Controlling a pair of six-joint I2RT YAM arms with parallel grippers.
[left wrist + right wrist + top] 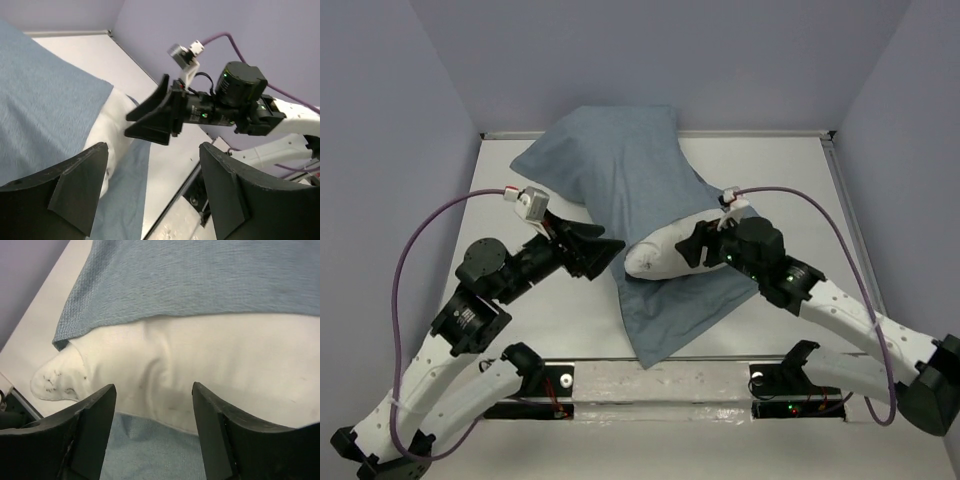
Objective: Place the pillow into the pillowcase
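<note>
The blue-grey pillowcase (620,170) lies rumpled across the middle of the table, its lower flap (680,310) spread toward the near edge. The white pillow (660,255) sticks out of it sideways, one end showing and the rest covered by cloth. My left gripper (612,250) is open just left of that end, with nothing between its fingers. My right gripper (692,246) is open just over the pillow's right part. In the right wrist view the pillow (225,355) fills the gap ahead of the open gripper (154,387), under the pillowcase (200,280). The left wrist view shows the open gripper (152,150), pillow (112,125), pillowcase (45,110) and the right gripper (155,117).
The white table (790,190) has a raised rim along the back and sides, against purple walls. A shiny strip (660,380) runs along the near edge between the arm bases. Purple cables (420,240) loop beside each arm.
</note>
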